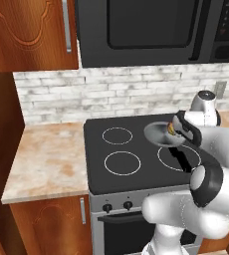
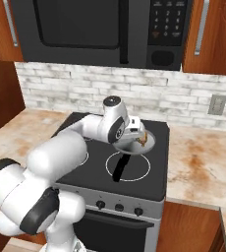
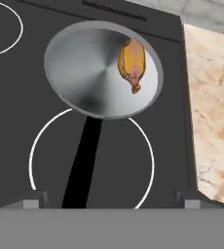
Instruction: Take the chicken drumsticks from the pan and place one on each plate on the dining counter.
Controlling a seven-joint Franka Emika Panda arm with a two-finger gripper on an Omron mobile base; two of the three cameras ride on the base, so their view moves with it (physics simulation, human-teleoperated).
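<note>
I hover my spread, empty gripper (image 3: 109,204) above the round grey metal pan (image 3: 92,73) near the stove's right edge; next, descend onto its golden-brown chicken drumstick (image 3: 132,62).

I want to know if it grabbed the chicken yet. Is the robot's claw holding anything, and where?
Nothing is held. The gripper is open above the stove, and the chicken drumstick lies in the pan.

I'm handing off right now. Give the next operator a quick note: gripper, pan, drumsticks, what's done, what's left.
Gripper: open, empty, hovering over the stove above the pan.
Pan: on the stove's back right, black handle pointing toward the front.
Drumstick: one visible, lying at the pan's rim, not gripped. No second one in the pan.
Left: descend, grip it, carry it to a plate. Plates and dining counter are out of view here.
</note>
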